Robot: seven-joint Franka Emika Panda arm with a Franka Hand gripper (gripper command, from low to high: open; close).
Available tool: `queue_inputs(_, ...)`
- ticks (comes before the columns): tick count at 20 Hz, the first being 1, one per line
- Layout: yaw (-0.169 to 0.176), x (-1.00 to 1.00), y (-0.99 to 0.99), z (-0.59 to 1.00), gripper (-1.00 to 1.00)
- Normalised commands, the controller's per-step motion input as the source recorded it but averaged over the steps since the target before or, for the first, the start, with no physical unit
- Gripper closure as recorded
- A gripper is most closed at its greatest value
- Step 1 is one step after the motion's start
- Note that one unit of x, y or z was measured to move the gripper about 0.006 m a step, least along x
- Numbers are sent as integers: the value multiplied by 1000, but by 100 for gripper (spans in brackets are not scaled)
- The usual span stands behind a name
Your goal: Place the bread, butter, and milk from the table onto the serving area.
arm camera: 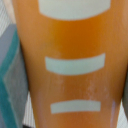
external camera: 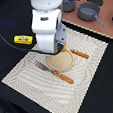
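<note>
Wrist view fills with the bread point(arm camera: 67, 60), slash marks close up; outside I see only the arm over the plate point(external camera: 61, 61). Finger state: can't tell.

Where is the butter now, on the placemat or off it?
Off it: the butter lies on the black table, beside the serving area.
</note>
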Motion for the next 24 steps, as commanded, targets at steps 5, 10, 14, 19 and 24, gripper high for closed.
queue_inputs(5, -27, 839, 276, -6, 100)
queue_inputs(10, 0, 500, 161, -3, 100)
queue_inputs(14, 0, 381, 21, -11, 100)
queue_inputs(19, -7, 429, 8, -25, 100)
queue_inputs(24, 0, 400, 122, -3, -100)
